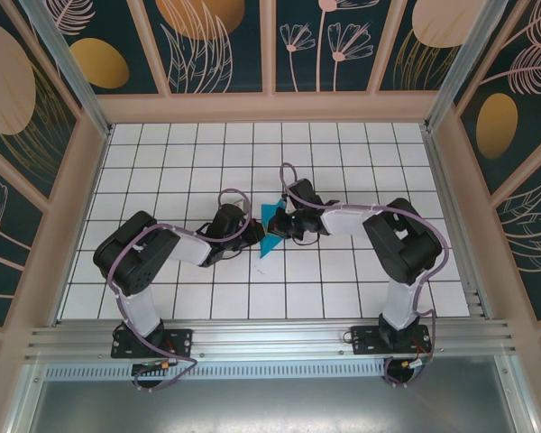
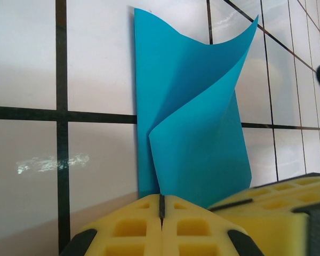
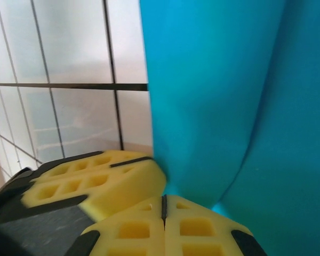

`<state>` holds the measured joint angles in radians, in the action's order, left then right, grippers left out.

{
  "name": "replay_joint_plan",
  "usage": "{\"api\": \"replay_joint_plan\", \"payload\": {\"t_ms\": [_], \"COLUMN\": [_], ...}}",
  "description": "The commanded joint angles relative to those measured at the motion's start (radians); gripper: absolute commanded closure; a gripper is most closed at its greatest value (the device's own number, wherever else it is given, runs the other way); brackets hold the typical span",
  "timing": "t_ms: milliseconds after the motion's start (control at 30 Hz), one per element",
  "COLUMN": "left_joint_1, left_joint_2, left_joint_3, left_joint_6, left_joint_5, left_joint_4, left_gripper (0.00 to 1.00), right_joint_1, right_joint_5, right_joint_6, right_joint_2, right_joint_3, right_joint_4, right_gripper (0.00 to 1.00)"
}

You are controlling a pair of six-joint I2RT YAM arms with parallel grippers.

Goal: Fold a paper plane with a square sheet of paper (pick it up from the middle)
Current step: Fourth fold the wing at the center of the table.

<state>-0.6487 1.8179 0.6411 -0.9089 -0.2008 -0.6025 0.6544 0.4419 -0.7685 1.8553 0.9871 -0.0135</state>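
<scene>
Near the middle of the white table with black grid lines (image 1: 162,162), right between the two black arms: a thin bright blue sheet of paper (image 1: 271,215). Pinched on one side by the left claw (image 1: 257,236) and on the other side by the right claw (image 1: 284,225), both very close together. In the left wrist view, pressed tight on the bottom edge of the paper, with no gap at all between the yellow foam pads (image 2: 130,229) of the left claw. Curled over itself there like a loose cone, with two corners pointing up. Just beside it, low on the right, a yellow pad (image 2: 272,194) of the right claw. In the right wrist view, squeezed shut on the paper in the same way, with the blue big and blurry up close. Hard to tell if touching the table or not.
</scene>
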Motion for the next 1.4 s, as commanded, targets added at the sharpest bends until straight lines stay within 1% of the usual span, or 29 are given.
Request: {"api": "replay_joint_plan", "payload": {"t_ms": [0,200,400,567,767,933,1133,1200,1367], "left_joint_1": [0.003,0.003,0.002,0.002,0.002,0.002,0.003,0.002,0.003], "left_joint_2": [0.041,0.052,0.052,0.047,0.053,0.052,0.052,0.051,0.050], "left_joint_3": [-0.027,-0.031,-0.048,-0.051,-0.043,-0.044,-0.046,-0.046,-0.051], "left_joint_6": [0.027,0.021,0.018,0.019,0.025,0.028,0.022,0.023,0.028], "left_joint_5": [-0.015,-0.034,-0.035,-0.028,-0.031,-0.032,-0.026,-0.025,-0.020], "left_joint_4": [0.079,0.067,0.058,0.056,0.060,0.063,0.056,0.059,0.064], "left_gripper": [0.98,1.00,1.00,1.00,1.00,1.00,1.00,1.00,1.00], "right_joint_1": [0.005,0.007,0.018,0.037,0.062,0.065,0.068,0.068,0.073], "right_joint_5": [-0.023,-0.038,-0.014,-0.015,0.001,-0.014,-0.016,-0.025,-0.025], "right_joint_6": [-0.018,-0.013,-0.004,-0.039,-0.077,-0.076,-0.083,-0.080,-0.080], "right_joint_2": [0.025,0.033,-0.035,-0.096,-0.061,-0.015,-0.001,0.008,-0.042], "right_joint_3": [-0.028,-0.053,-0.048,-0.087,-0.100,-0.098,-0.148,-0.145,-0.148], "right_joint_4": [-0.007,-0.002,-0.012,-0.045,-0.103,-0.099,-0.131,-0.112,-0.122], "right_gripper": [0.97,0.97,0.96,0.95,0.96,0.95,0.96,0.96,0.96]}}
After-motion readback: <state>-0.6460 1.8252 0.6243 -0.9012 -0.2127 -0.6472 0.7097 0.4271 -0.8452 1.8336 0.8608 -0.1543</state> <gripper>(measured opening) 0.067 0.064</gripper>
